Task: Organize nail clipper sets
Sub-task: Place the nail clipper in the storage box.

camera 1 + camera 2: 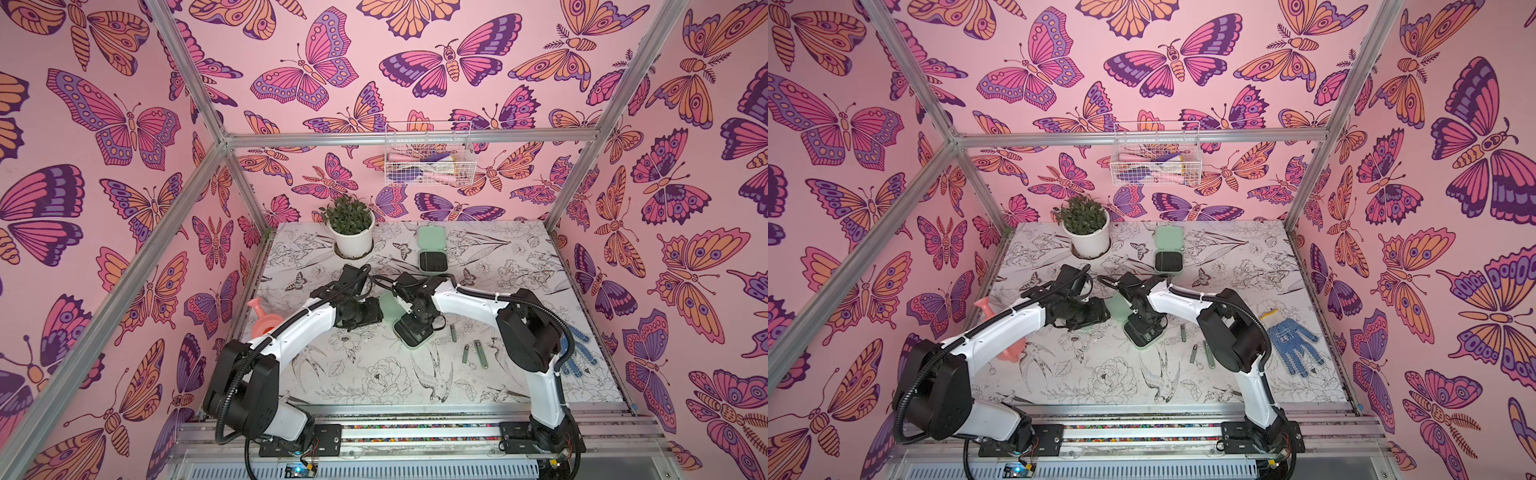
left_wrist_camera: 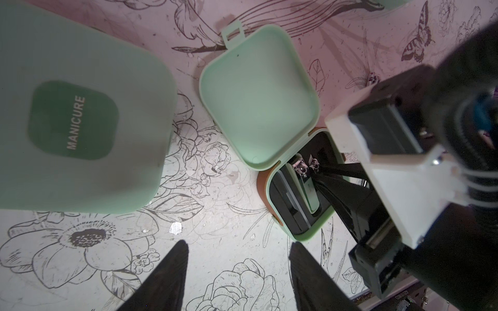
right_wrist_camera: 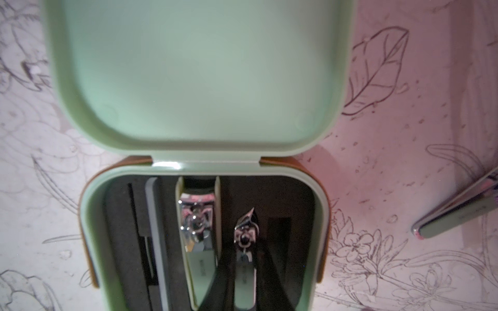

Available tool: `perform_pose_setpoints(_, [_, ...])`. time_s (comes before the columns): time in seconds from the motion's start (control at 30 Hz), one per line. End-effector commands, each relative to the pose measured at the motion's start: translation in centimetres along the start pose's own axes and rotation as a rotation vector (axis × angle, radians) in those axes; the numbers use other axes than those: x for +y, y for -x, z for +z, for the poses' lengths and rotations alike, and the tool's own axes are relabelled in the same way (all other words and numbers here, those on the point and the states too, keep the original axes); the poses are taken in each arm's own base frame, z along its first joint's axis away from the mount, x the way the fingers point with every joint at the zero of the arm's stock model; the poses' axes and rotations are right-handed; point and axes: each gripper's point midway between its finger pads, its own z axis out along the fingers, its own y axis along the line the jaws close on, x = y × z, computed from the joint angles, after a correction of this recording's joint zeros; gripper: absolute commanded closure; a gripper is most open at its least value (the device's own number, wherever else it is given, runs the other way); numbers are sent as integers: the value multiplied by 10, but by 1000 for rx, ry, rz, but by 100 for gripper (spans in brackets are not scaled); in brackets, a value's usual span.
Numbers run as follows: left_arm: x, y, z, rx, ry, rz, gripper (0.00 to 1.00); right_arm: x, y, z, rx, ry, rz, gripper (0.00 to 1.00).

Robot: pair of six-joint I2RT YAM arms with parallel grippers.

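At the middle of the counter [image 1: 374, 374], the right claw [image 3: 244, 274] is clenched on a slant-nosed clipper [image 3: 245, 234] and holds it low over the black insert [image 3: 121, 215] of the open case [image 3: 95, 229], just beside a broad clipper [image 3: 198, 229] seated in its slot. The nose looks slightly off line with the empty slot, so a release now could leave the tool lying across the foam, and the lid [image 3: 202, 67] would then refuse to shut. Pressing it home carries its own risk. The left claw [image 2: 238, 245] hangs released at 9 o'clock of that case, gripping nothing, near the shut case [image 2: 80, 121], so nothing braces the light plastic, and an off-centre push could skid or tip it. The black fingers also crowd the seated neighbour and might lever it out as they spread. Three loose clippers [image 1: 465, 355] wait at 4 o'clock, and a third case [image 1: 432, 249] lies open at 12 o'clock.
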Motion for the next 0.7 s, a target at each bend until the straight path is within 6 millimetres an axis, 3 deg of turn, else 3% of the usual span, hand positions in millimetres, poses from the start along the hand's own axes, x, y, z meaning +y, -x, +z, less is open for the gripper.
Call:
perform_pose_setpoints(0.0, [5, -4, 2, 12, 2, -7, 38, 10, -4, 14, 28, 38, 18, 95])
perform_pose_setpoints(0.4, [5, -4, 2, 12, 3, -8, 38, 6, -14, 31, 46, 19, 25, 95])
perform_pose_setpoints(0.67, [5, -4, 3, 13, 4, -8, 38, 4, -13, 26, 37, 11, 30, 93])
